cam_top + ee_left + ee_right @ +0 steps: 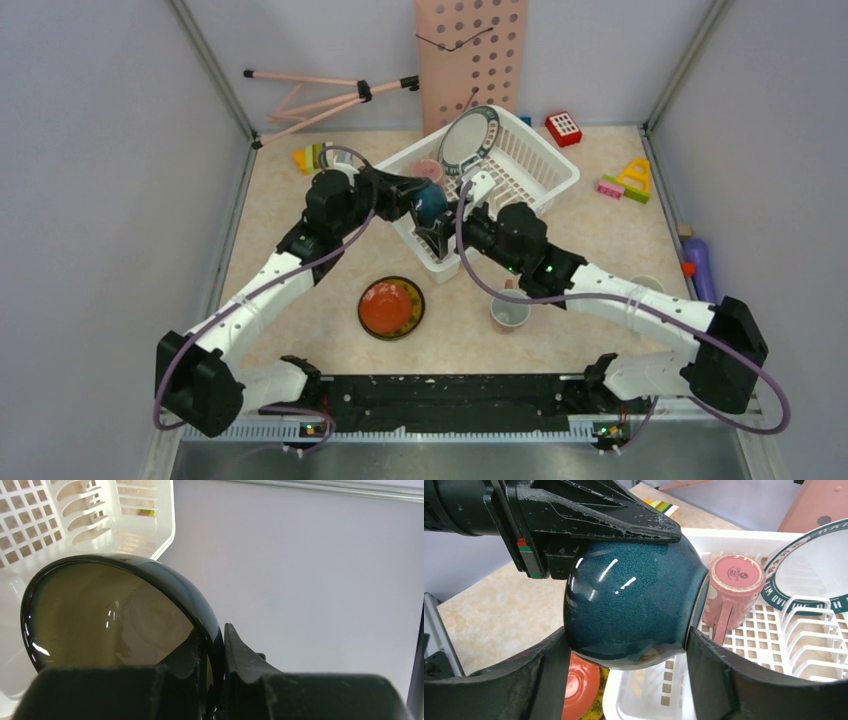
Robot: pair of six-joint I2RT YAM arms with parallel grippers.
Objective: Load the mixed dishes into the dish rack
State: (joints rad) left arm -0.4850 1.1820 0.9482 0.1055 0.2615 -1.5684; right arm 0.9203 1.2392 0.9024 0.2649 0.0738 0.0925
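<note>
Pinches the blue bowl [629, 605] by its rim in the left gripper [418, 197], tipped sideways above the dish rack's [555, 170] near corner ready for loading, with the right gripper [628, 634] spread wide around it, actual contact impossible to tell.

Small blue bowl [629, 600]: glazed ceramic, high gloss, finely speckled outside, smooth olive-brown glaze inside, pale foot ring that looks unglazed. Pink cup [734, 580]: ceramic, satin, near-matt base. Teal-rimmed white plate [809, 565]: smooth glossy glaze. Small red saucer [390, 305]: glossy. Dish rack [774, 640]: white moulded plastic, smooth, faint sheen. Left gripper fingers [599, 510] and right gripper fingers [734, 680]: black plastic, matt, grainy, flecked with pale scuffs. Tabletop [499, 610]: beige stone pattern, matt
</note>
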